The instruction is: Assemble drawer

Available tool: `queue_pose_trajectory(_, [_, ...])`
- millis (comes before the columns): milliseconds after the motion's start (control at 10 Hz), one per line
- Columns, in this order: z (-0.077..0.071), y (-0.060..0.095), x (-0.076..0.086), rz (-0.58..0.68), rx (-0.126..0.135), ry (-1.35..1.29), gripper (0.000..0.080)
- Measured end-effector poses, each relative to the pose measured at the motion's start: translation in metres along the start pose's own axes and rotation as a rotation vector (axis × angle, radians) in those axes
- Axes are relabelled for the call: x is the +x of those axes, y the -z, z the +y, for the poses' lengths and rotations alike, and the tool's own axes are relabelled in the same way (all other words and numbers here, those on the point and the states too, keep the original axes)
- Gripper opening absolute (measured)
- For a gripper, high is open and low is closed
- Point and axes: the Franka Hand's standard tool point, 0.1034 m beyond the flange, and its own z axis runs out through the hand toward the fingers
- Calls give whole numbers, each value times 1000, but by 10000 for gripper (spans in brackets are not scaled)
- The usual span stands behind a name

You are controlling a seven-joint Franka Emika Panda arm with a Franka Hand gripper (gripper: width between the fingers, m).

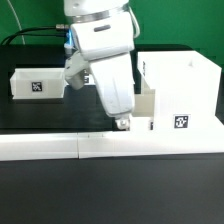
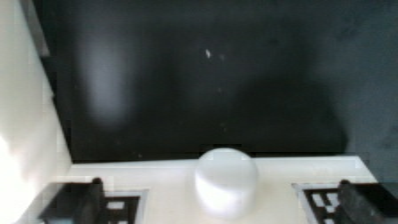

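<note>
Nearest the exterior camera is a bare stretch of the black bench [image 1: 60,190]. Behind it, long low white bars [image 1: 60,146] run across the whole width.

Just beyond the bars, the end effector [image 1: 122,124] hangs low over the bench at the end of the white arm [image 1: 100,50], which slopes down from the top of the frame. In the wrist view its two dark fingers [image 2: 80,200] stand wide apart. A rounded white knob [image 2: 226,178] sits between them, with a clear gap on either side, so the end effector is spread and has hold of nothing. The knob rises from a white strip [image 2: 178,165] that crosses that view, with dark bench beyond it.

The drawer lies in separate pieces. The large cube-like casing [image 1: 185,85] stands on the exterior view's right, just behind the bars, and a black-and-white tag [image 1: 181,122] shows on the face toward the camera. Against the casing's side, toward the exterior view's left and just beside the end effector, is what looks like an open-top tray [image 1: 146,103]. It cannot be told whether this tray sits partly inside the casing. Farther back on the exterior view's left, well apart from the casing, the other small tray [image 1: 35,84] rests upright on the bench with its own tag facing the camera. Behind it, a black cable [image 1: 30,35] runs along the green back wall.
</note>
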Motion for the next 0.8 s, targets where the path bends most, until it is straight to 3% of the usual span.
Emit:
queue_pose_trajectory(100, [-1,-2,3,-1,-5,-6,648])
queue_pose_trajectory(500, [-9,6,-29,-19,2,-23,648])
queue_pose_trajectory(800, [-31,-1,-30,-22,30,-27,648])
